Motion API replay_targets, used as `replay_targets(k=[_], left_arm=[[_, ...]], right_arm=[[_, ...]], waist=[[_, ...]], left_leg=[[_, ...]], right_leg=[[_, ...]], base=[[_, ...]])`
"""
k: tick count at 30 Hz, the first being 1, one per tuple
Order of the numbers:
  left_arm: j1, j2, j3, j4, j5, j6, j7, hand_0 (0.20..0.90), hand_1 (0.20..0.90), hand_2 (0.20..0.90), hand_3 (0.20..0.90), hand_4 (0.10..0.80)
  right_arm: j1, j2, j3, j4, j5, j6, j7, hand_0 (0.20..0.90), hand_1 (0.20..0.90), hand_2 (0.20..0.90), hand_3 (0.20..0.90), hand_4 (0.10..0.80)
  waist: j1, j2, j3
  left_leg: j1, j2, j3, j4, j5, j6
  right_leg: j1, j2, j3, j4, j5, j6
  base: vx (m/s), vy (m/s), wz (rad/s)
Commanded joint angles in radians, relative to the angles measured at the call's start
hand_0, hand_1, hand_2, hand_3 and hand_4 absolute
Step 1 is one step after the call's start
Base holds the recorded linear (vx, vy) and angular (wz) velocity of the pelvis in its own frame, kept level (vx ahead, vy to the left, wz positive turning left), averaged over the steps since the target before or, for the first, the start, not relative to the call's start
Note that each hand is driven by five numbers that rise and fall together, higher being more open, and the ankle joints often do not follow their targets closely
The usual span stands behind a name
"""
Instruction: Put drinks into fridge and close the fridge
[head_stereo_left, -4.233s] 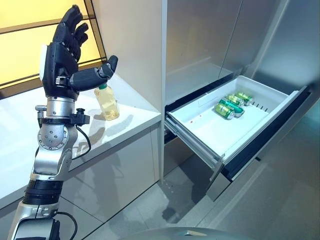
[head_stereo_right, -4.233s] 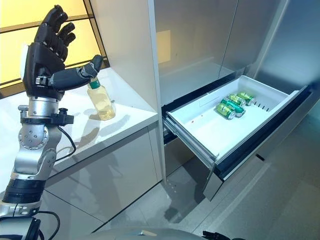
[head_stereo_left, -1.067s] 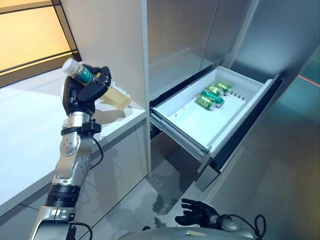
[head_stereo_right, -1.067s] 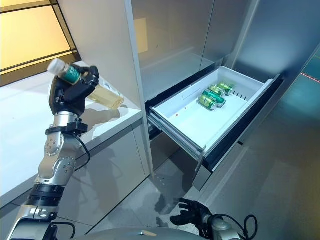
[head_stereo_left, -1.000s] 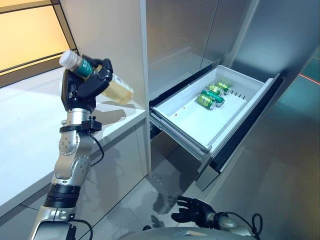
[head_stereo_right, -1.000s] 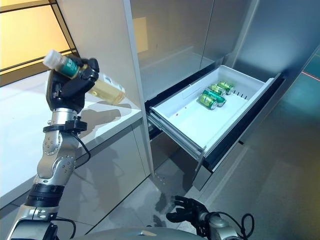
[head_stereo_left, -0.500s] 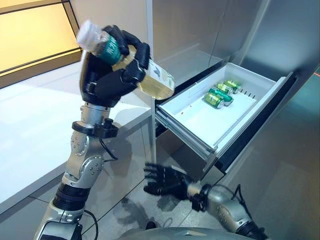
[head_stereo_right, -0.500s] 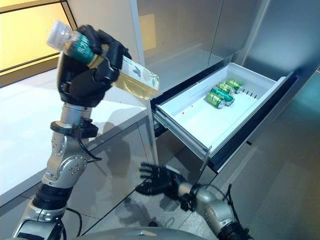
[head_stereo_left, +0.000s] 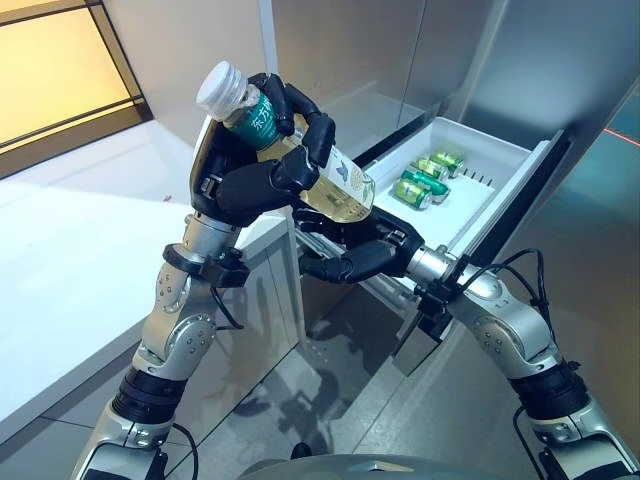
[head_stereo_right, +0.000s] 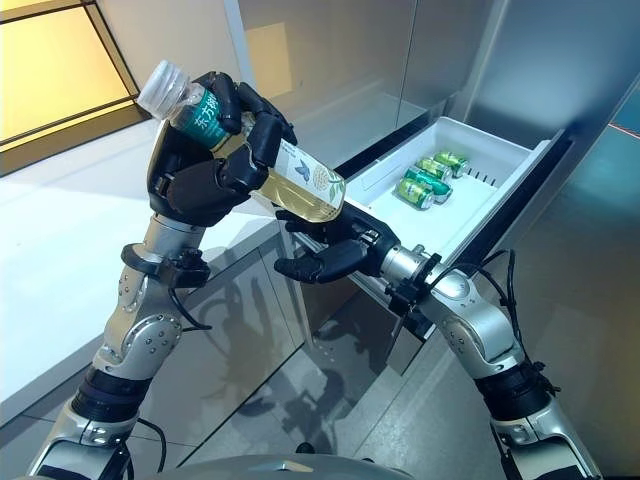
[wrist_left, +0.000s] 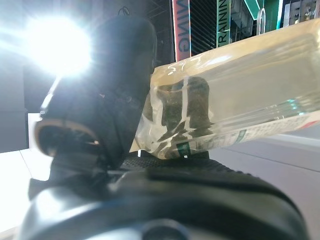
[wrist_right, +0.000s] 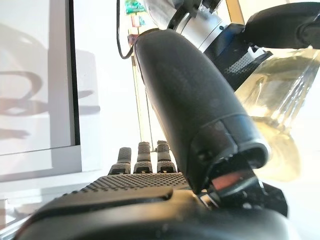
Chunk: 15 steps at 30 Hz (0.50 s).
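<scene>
Upper centre of both eye views: you see the left hand (head_stereo_left: 245, 180) raised above the edge of the white counter (head_stereo_left: 80, 230), its fingers and thumb curled round a clear bottle (head_stereo_left: 300, 165) of pale yellow drink; the bottle is tilted, white cap toward the upper left of the frame, base toward the lower right, with a green label band near the neck under the fingers. In the left wrist view you see the same bottle (wrist_left: 235, 90) lying across the palm, one dark finger showing through the liquid.

Centre of frame, just below the bottle's base, the right hand (head_stereo_left: 360, 255) reaches in from the lower right; its fingers are spread and relaxed — it grips nothing. The right wrist view shows the thumb (wrist_right: 195, 110) standing close to the bottle's base (wrist_right: 275, 105); whether it touches cannot be told.

Upper right of frame, the fridge drawer (head_stereo_left: 505, 195) stands pulled out, a white tray with a dark front panel; four green cans (head_stereo_left: 425, 180) lie on their sides near its far end, side by side and close together; the rest of the tray floor is bare white. Above the drawer, the fridge front (head_stereo_left: 350, 50) is brushed steel — its upper doors are closed. An amber panel (head_stereo_left: 50, 75) fills the upper left corner behind the counter.
</scene>
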Motion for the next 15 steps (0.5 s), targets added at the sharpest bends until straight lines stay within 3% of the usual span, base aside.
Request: replay_targets(k=[1, 15], left_arm=[[-0.142, -0.02, 0.008, -0.012, -0.002, -0.089, 0.032, 0.3, 0.3, 0.3, 0.2, 0.1], [-0.185, 0.011, -0.065, 0.055, 0.12, -0.064, 0.092, 0.3, 0.3, 0.3, 0.2, 0.1]], right_arm=[[-0.085, 0.025, -0.039, -0.145, 0.091, -0.068, -0.022, 0.9, 0.9, 0.9, 0.9, 0.8], [-0.142, 0.04, -0.034, -0.121, 0.029, -0.139, -0.187, 0.9, 0.9, 0.9, 0.9, 0.8]], waist=[[-0.007, -0.021, -0.091], [-0.014, -0.017, -0.088]], left_leg=[[0.019, 0.027, 0.069, 0.001, -0.081, -0.021], [0.029, 0.034, 0.084, 0.001, -0.084, -0.019]], right_leg=[[-0.025, -0.006, 0.074, 0.012, 0.035, 0.045], [-0.023, -0.006, 0.08, 0.018, 0.031, 0.046]], base=[[-0.008, -0.014, -0.05], [0.001, -0.006, -0.03]])
